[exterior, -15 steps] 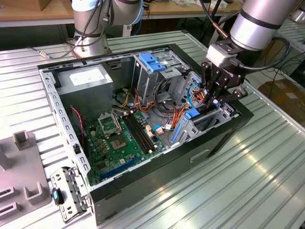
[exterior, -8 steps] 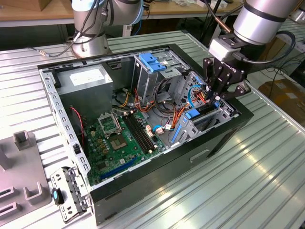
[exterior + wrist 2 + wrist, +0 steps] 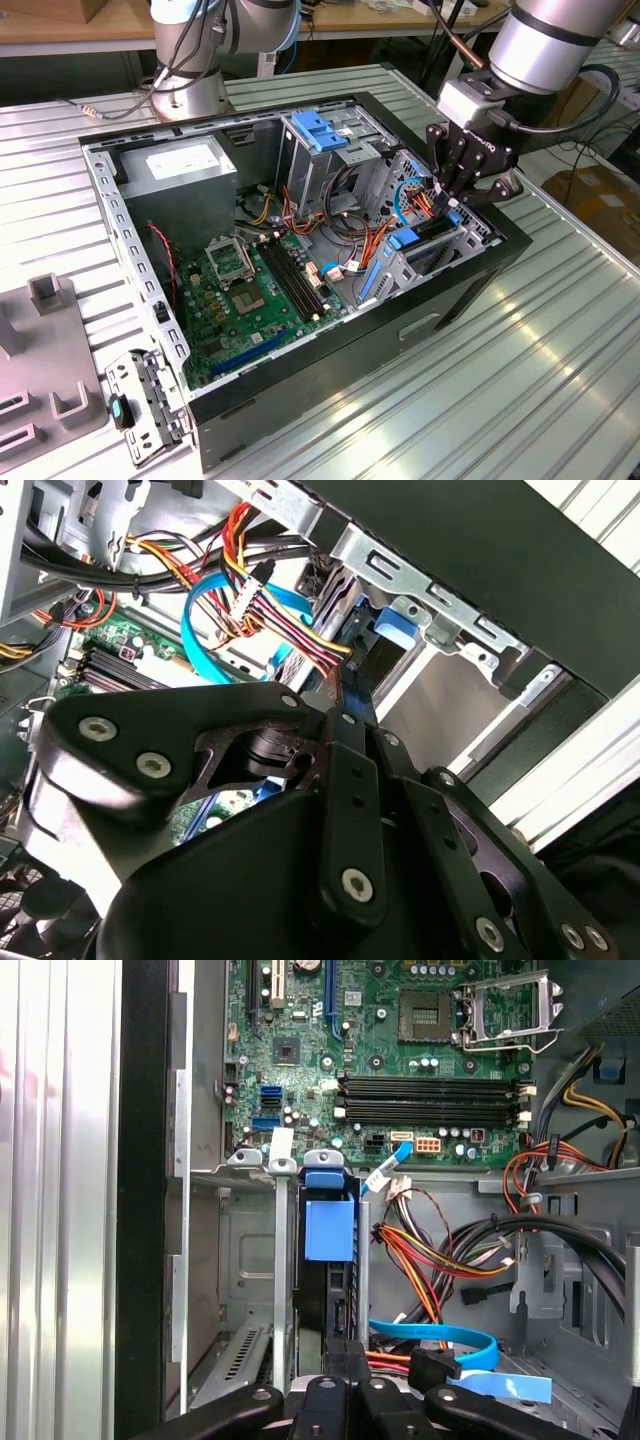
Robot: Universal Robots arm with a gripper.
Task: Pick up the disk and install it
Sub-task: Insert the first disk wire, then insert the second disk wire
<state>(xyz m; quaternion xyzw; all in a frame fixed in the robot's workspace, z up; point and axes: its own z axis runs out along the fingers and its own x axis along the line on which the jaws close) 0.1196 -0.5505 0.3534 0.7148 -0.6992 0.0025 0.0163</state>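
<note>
Gripper (image 3: 452, 205) is closed beside the rear edge of the disk (image 3: 328, 1290), which stands on edge in the drive bay (image 3: 285, 1260) of the computer case (image 3: 400, 330). Judged rigid, dense and shock-sensitive; grip the blue rails (image 3: 329, 1230). Label, connectors and seating depth are hidden.

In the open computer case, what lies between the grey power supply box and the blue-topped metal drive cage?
In the exterior view, between the power supply box and the drive cage lies a bare stretch of case wall, with coloured cables bunched at its foot.
</note>
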